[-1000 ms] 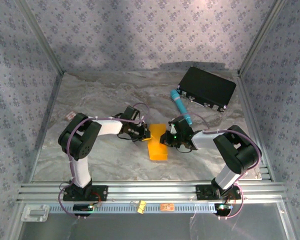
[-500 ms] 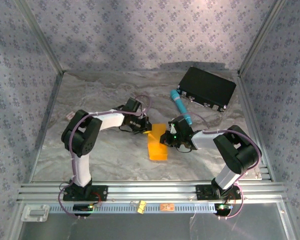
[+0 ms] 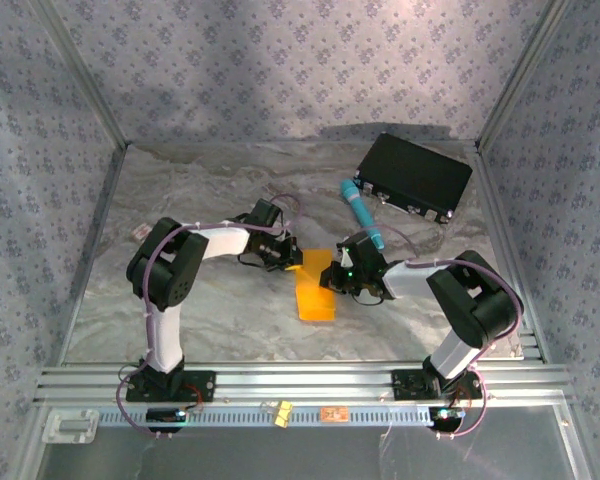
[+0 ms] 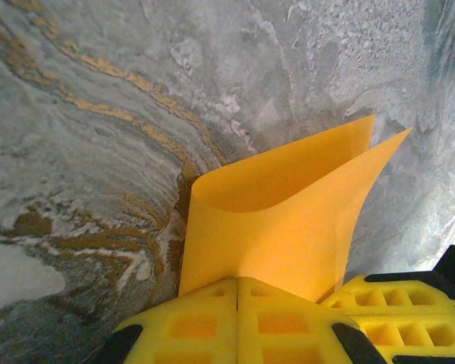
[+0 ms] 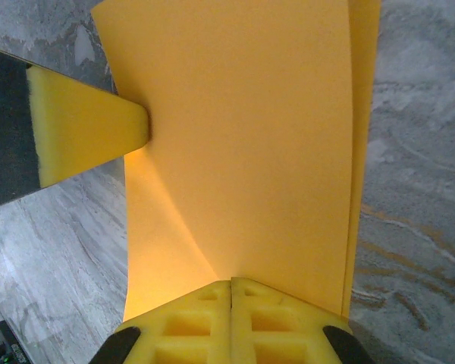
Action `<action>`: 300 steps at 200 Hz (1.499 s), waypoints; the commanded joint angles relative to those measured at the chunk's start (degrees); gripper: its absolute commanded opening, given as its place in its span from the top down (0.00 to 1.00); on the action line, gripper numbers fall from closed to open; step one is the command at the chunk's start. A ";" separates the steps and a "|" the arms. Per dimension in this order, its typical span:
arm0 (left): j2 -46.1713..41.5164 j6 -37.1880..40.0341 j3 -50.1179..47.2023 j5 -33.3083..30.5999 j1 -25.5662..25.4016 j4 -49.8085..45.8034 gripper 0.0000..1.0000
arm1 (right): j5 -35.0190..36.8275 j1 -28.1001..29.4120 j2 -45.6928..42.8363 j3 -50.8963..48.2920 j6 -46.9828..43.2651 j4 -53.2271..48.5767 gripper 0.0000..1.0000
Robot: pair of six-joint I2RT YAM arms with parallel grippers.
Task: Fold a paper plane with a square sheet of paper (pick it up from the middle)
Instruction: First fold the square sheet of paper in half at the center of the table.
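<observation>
Evidently the first fold down the middle is in hand: the square sheet of paper (image 3: 315, 292) sits doubled over on the counter (image 3: 210, 320), on the near side of the black box (image 3: 413, 177) and to its left, well apart from it. The left jaws are pressed together, their yellow pads (image 4: 205, 322) pinching the left edge of the sheet; the right jaws are likewise shut, pads (image 5: 189, 330) clamped on the sheet's box-side edge. From the left wrist the bend looks soft and rounded, not a set crease, and the two layers gape apart; from the right wrist the under layer shows as a thin strip along one side, so the edges seem not quite matched. No dart shape has been made, so I judge the task to be early.

The next move calls for squaring the two layers edge to edge, then pressing the rounded bend flat against the counter; one arm should hold while the other smooths, since thin paper is likely to skew or buckle if both pull.

The counter is grey marbled stone with tan veins; a teal pen (image 3: 362, 210) lies just left of the box; a small card (image 3: 140, 231) lies far to the box's left. Walls of blue patterned paper (image 3: 280, 60) rise behind the box.
</observation>
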 commanded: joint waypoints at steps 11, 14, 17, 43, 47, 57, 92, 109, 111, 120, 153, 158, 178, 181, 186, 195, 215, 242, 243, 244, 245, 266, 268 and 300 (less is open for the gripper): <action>1.28 2.43 3.16 -1.49 0.46 -2.79 0.93 | 3.60 -0.03 1.43 -2.09 -1.06 -7.95 1.00; 1.45 2.45 3.18 -1.36 0.53 -2.48 0.93 | 3.63 0.05 1.42 -2.11 -1.06 -8.00 1.00; 1.58 2.30 3.23 -1.14 0.48 -2.25 0.93 | 3.63 0.06 1.41 -2.07 -1.13 -7.98 1.00; 2.78 2.03 3.78 -0.55 0.80 -1.20 0.93 | 3.75 0.08 1.56 -2.24 -1.20 -8.02 1.00; 2.93 1.93 3.91 -0.69 0.89 -1.25 0.93 | 3.74 0.06 1.58 -2.33 -1.23 -7.95 1.00; 3.50 1.76 4.28 -0.84 0.99 -1.29 0.93 | 3.66 0.06 1.52 -2.42 -1.15 -7.91 1.00; 5.09 0.23 4.35 -2.04 2.23 -0.76 0.94 | 3.47 0.06 1.78 -2.24 -1.58 -8.04 1.00; 5.17 -1.47 4.23 -1.94 3.19 0.20 0.94 | 3.41 0.06 1.87 -2.42 -1.68 -8.10 1.00; 5.18 -1.62 4.33 -1.90 3.18 0.27 0.94 | 3.39 0.06 1.87 -2.42 -1.79 -8.09 1.00; 5.09 -2.12 4.53 -1.78 3.56 0.59 0.94 | 3.29 0.06 1.94 -2.55 -1.85 -8.06 1.00; 5.85 -3.33 6.75 -1.80 3.71 0.09 0.93 | 2.94 0.05 2.14 -2.94 -2.15 -7.97 1.00; 6.16 -3.62 7.17 -1.67 3.72 0.10 0.93 | 2.94 0.06 2.17 -2.95 -2.17 -7.94 1.00; 7.01 -4.67 8.39 -1.80 3.71 -0.84 0.93 | 2.87 0.06 2.20 -3.12 -2.21 -7.98 1.00; 7.03 -4.83 8.58 -1.80 3.71 -0.91 0.93 | 2.86 -0.01 2.22 -3.12 -2.20 -7.99 1.00; 7.20 -4.98 8.70 -1.85 3.70 -1.01 0.93 | 2.81 -0.01 2.14 -3.15 -2.26 -7.99 1.00; 7.34 -5.24 8.94 -2.36 3.63 -1.46 0.94 | 2.69 -0.07 2.20 -3.13 -2.30 -8.09 1.00; 7.81 -5.16 10.00 -4.11 3.64 -3.65 0.93 | 2.33 -0.03 2.16 -3.19 -2.56 -8.14 1.00; 7.99 -6.37 10.73 -4.99 3.66 -3.89 0.93 | 1.80 -0.03 2.37 -2.86 -3.05 -8.59 1.00; 7.99 -6.38 10.74 -5.02 3.64 -3.87 0.94 | 1.80 -0.03 2.39 -2.90 -3.02 -8.56 1.00; 7.99 -6.38 10.79 -5.04 3.67 -3.85 0.93 | 1.80 -0.03 2.35 -2.88 -3.01 -8.59 1.00; 7.95 -6.43 10.85 -5.05 3.65 -3.85 0.93 | 1.80 -0.03 2.33 -2.87 -3.05 -8.60 1.00; 8.26 -7.32 12.09 -5.82 3.67 -4.54 0.93 | 1.63 -0.03 2.23 -2.68 -3.41 -8.98 1.00; 8.21 -7.35 12.12 -5.84 3.70 -4.54 0.93 | 1.63 -0.12 2.27 -2.66 -3.47 -9.04 1.00; 8.64 -7.98 13.60 -6.50 3.55 -5.09 0.93 | 1.62 -0.25 2.09 -2.79 -3.60 -9.07 1.00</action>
